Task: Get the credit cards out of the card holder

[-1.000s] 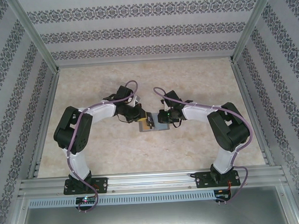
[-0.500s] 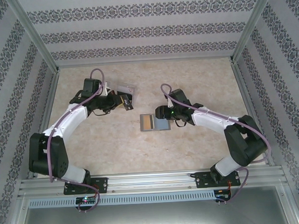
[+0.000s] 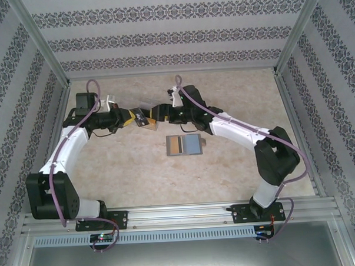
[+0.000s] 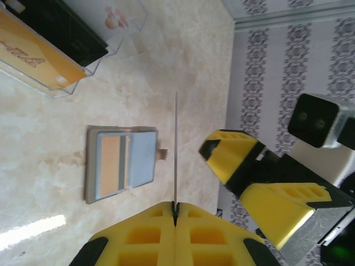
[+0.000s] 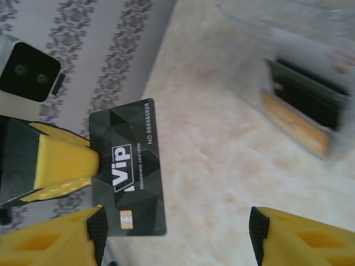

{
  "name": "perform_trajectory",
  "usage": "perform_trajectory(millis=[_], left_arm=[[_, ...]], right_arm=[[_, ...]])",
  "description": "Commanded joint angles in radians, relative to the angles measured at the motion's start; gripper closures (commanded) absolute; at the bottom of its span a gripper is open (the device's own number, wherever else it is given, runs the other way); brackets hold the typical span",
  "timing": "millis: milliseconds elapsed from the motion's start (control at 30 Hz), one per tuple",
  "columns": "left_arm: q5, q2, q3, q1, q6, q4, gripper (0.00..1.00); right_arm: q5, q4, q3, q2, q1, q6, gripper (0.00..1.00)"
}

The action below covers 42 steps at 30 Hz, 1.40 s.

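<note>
Card holder (image 3: 184, 145), clear box (image 4: 125, 27) nearby (not touching)

Right wrist feed, I'm reading the black card (image 5: 130, 166): big white "ViP" in the middle, "NO" and a run of eights along one edge, and small print starting "Membership card". On the left wrist feed, the orange card (image 4: 34, 49) in the clear box (image 4: 125, 34) has slanted lettering that's cut off and unreadable.
</note>
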Motion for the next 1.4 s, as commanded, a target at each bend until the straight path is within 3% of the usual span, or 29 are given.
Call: perform_trajectory(millis=[0, 167, 300, 800, 1133, 1200, 1267, 1333, 1367], left_arm=[[0.122, -0.036, -0.039, 0.030, -0.052, 0.093, 1.00], [0.136, -0.052, -0.058, 0.036, -0.067, 0.137, 1.00], [0.140, -0.065, -0.077, 0.049, -0.081, 0.167, 1.00], [0.141, -0.085, -0.098, 0.075, -0.069, 0.174, 1.00], [0.122, -0.086, -0.095, 0.085, -0.038, 0.119, 1.00], [0.088, -0.088, -0.078, 0.086, -0.009, 0.054, 0.88], [0.018, -0.094, -0.057, 0.089, 0.038, -0.050, 0.63], [-0.086, -0.097, -0.037, 0.094, 0.085, -0.160, 0.39], [-0.145, -0.100, -0.028, 0.097, 0.113, -0.211, 0.32]], right_arm=[[-0.099, 0.050, 0.077, 0.062, 0.026, 0.118, 0.30], [-0.104, 0.047, 0.156, 0.132, 0.054, 0.177, 0.32], [-0.152, 0.131, 0.146, 0.158, 0.056, 0.252, 0.38], [-0.192, 0.205, 0.054, 0.102, 0.047, 0.222, 0.59], [-0.199, 0.213, 0.038, 0.069, 0.046, 0.147, 0.86], [-0.192, 0.197, 0.045, 0.070, 0.046, 0.122, 0.93], [-0.168, 0.166, 0.051, 0.068, 0.048, 0.066, 1.00], [-0.120, 0.113, 0.053, 0.061, 0.048, -0.017, 1.00], [-0.091, 0.074, 0.058, 0.057, 0.048, -0.077, 1.00]])
